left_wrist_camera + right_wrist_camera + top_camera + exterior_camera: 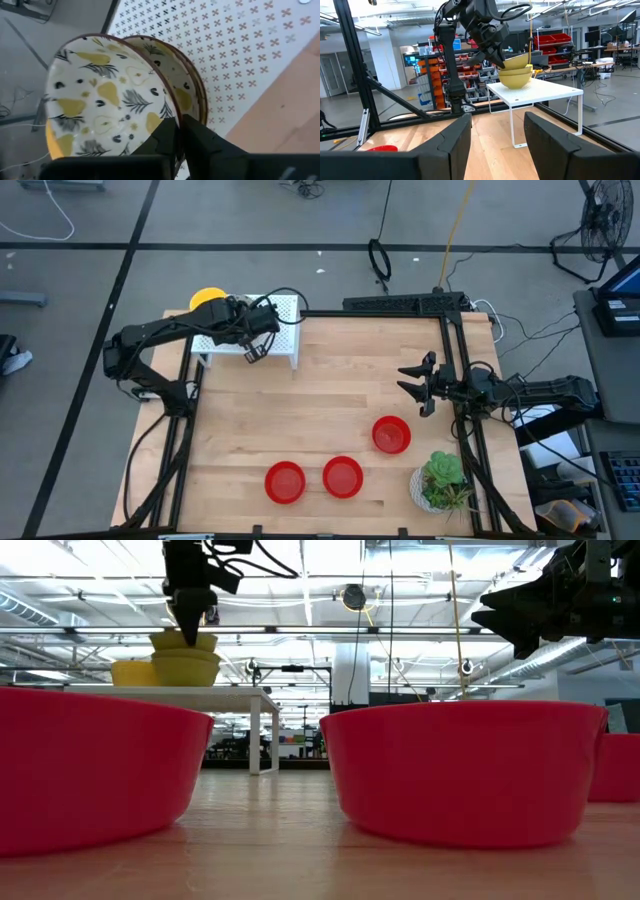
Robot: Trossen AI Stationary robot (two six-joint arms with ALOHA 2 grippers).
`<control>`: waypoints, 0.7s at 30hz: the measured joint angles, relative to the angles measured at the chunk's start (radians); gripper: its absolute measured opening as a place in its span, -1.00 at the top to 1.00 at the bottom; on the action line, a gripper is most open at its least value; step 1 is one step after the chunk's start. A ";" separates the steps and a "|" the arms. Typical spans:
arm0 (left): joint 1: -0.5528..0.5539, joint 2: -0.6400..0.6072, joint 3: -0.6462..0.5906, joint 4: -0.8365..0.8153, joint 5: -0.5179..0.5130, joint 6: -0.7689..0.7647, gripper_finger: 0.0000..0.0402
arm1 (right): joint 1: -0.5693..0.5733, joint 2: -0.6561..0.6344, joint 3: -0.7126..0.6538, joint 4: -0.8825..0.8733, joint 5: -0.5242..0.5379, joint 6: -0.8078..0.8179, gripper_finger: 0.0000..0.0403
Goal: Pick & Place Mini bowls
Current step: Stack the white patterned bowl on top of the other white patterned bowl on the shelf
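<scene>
The left gripper point(177, 137) is up at the white rack point(285, 320) in the table's far left corner, its fingers pinched narrow on the rim of the top patterned bowl point(105, 97), which tilts off a second patterned bowl point(187, 82) nested beneath it. That bowl sits right at the fingertips, so the left arm is plainly nearer. The right gripper point(420, 383) hangs part open and empty over the table's right side, well apart from the rack. Three red bowls point(342, 476) stand along the near edge. The left wrist view shows the pinch; the high view hides it but shows a yellow bowl point(207, 297) behind the arm.
</scene>
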 joint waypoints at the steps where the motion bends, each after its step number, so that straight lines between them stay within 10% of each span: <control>1: 0.002 0.000 0.000 0.000 0.010 0.000 0.89 | 0.000 0.000 0.000 0.000 0.000 0.000 0.16; 21: 0.036 0.000 -0.062 0.039 0.049 0.027 0.87 | 0.000 0.000 0.000 0.000 0.000 0.000 0.16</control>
